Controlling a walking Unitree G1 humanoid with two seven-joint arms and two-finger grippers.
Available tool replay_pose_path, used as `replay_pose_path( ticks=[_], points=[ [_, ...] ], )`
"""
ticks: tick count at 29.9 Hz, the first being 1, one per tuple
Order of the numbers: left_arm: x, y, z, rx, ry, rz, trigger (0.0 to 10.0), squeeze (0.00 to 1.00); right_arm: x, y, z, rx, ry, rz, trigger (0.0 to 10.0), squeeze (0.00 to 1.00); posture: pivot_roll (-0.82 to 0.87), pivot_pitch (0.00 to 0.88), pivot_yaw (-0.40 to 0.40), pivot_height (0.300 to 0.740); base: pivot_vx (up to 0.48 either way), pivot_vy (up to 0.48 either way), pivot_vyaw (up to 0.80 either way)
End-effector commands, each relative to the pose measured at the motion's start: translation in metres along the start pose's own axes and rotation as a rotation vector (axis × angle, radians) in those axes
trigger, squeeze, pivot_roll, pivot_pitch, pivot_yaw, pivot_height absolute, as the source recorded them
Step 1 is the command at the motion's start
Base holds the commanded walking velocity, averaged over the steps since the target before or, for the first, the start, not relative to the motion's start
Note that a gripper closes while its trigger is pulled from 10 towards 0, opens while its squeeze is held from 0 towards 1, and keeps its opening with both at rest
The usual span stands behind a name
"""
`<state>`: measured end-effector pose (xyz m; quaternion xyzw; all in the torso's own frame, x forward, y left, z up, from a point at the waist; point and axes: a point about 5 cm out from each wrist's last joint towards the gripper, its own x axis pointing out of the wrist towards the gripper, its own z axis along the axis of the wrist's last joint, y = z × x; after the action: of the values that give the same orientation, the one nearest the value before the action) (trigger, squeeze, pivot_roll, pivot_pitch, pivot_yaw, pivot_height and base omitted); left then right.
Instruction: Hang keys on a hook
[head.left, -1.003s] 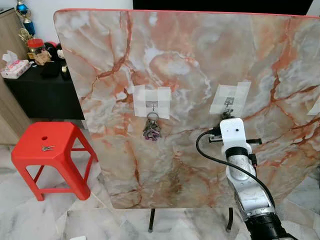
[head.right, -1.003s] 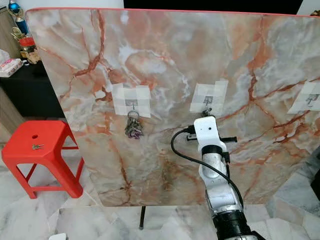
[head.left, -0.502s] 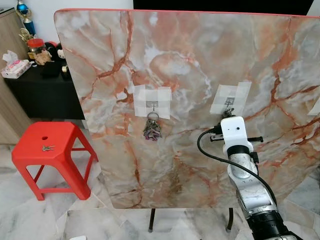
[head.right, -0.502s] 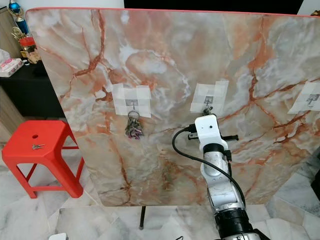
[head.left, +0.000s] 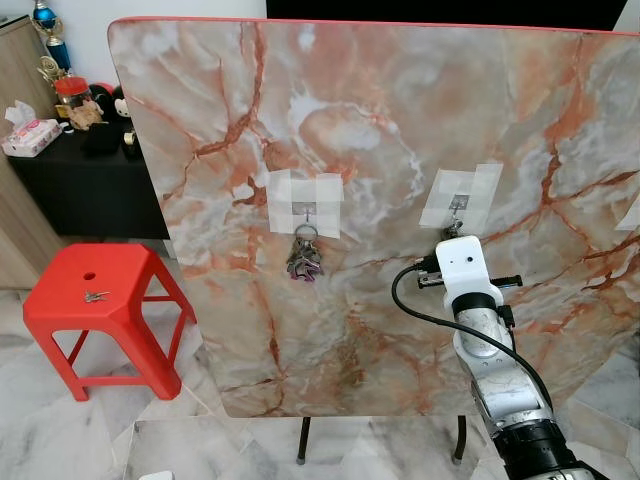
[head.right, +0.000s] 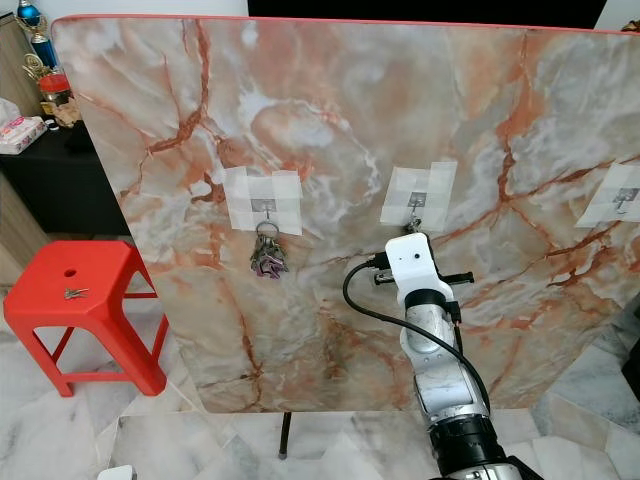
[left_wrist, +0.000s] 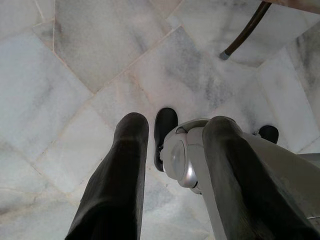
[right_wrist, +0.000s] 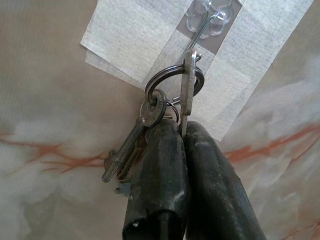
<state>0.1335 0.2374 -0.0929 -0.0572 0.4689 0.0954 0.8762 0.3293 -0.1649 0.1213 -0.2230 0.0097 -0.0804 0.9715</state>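
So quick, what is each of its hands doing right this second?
Left gripper: hangs idle over the floor, fingers open, holding nothing.
Right gripper: fingers shut on the keys, up at the taped hook.

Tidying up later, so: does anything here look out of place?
Yes: a loose key lies on the red stool instead of on a hook. The right hand holds another bunch at the middle hook.

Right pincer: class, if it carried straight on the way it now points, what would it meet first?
Most likely the taped hook on the marble board. The right pincer, shut on the keys, points at it, with the ring at the hook's wire; exact depth is unclear.
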Motion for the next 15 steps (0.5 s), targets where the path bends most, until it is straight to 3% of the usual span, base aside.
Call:
replay_pose_path(
  ticks=[1, 15],
  points=[
    [-0.0004, -0.0005, -0.0019, 0.014, 0.005, -0.007, 10.0, 0.0, 0.0047, -0.0035, 0.0074, -0.006, -0.023, -0.012, 10.0, 0.0, 0.12, 0.0, -0.046, 0.74, 0.0, 0.0, 0.0],
    [-0.0004, -0.0005, -0.0019, 0.015, 0.005, -0.008, 10.0, 0.0, 0.0046, -0.0053, 0.0163, 0.02, -0.07, -0.044, 10.0, 0.0, 0.12, 0.0, -0.045, 0.74, 0.0, 0.0, 0.0]
  ],
)
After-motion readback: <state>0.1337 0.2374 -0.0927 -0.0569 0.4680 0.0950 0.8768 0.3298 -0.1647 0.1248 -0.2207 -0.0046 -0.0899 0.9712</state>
